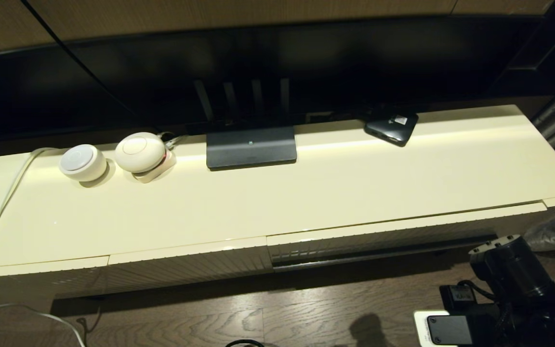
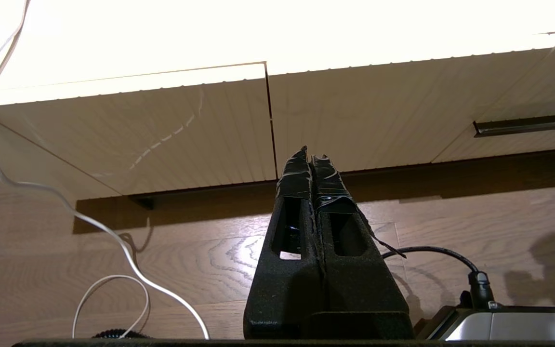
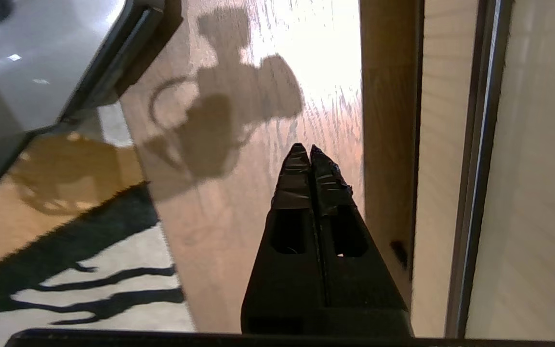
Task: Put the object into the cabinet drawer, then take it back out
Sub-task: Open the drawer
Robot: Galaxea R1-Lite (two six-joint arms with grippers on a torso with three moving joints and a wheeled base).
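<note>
Head view shows the cabinet drawer [image 1: 403, 236] closed; both grippers [image 2: 310, 156] [image 3: 305, 150] clenched, empty. Next, probably pull its handle.

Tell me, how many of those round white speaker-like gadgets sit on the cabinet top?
2. One round white puck-shaped gadget sits near the cabinet's left end; a second round white gadget, tilted on a stand, is just right of it. Nothing seems to hide more.

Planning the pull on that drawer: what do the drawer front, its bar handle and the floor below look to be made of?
The drawer front: probably lacquered board, glossy cream with fine ribs that catch the light. Its bar handle: dark and slim, perhaps metal; can't be sure. The floor: wood-look planks with visible grain and a mild sheen, either wood or laminate.
</note>
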